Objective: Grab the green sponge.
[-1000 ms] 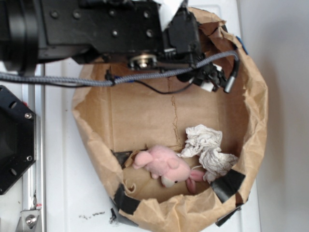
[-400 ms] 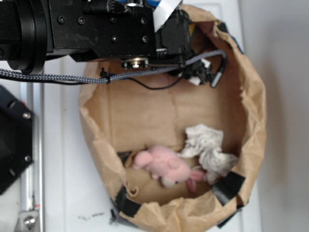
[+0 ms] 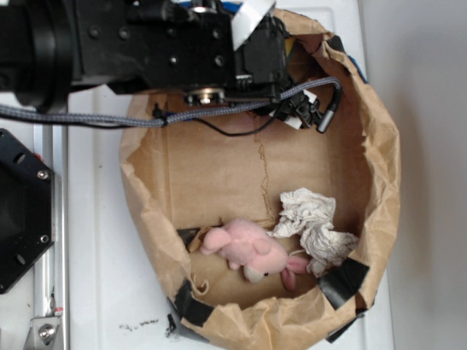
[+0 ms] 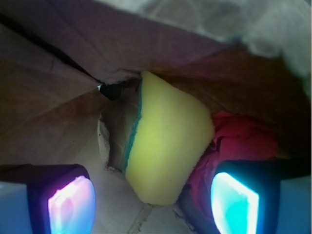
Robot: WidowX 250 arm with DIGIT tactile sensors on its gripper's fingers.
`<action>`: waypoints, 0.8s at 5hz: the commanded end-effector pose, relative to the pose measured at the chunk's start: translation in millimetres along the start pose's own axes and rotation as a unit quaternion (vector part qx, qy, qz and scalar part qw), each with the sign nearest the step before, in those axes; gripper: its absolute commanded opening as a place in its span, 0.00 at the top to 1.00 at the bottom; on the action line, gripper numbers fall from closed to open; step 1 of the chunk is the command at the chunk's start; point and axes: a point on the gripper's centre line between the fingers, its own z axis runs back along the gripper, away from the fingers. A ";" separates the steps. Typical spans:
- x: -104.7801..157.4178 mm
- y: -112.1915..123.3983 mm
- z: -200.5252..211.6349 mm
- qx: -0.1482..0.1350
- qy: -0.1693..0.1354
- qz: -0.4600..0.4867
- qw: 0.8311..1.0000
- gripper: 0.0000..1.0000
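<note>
In the wrist view the green sponge [image 4: 168, 146] fills the middle: yellow foam with a thin dark green layer along its left edge, leaning against the brown paper wall. My gripper [image 4: 153, 207] is open, its two lit pads [image 4: 70, 204] on either side of the sponge's lower corner, not touching it. A red cloth [image 4: 239, 141] lies against the sponge's right side, partly behind the right pad. In the exterior view the arm [image 3: 168, 47] reaches into the top of the paper bag [image 3: 379, 175]; the sponge is hidden under the arm there.
A pink plush toy [image 3: 248, 250] and a crumpled white cloth [image 3: 314, 222] lie at the bag's near side. Black tape patches [image 3: 343, 281] hold the bag's rim. The bag walls close in around the gripper. A black base [image 3: 22, 211] stands at the left.
The arm has shifted left and slightly up in the exterior view, deeper under the bag's top rim. The toy and white cloth have not moved.
</note>
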 end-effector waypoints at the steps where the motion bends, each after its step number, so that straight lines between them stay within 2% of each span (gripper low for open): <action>1: 11.6 5.2 8.0 -0.012 -0.014 0.018 1.000 0.00; 4: 11.7 -0.3 -31.5 0.000 -0.026 0.011 1.000 0.00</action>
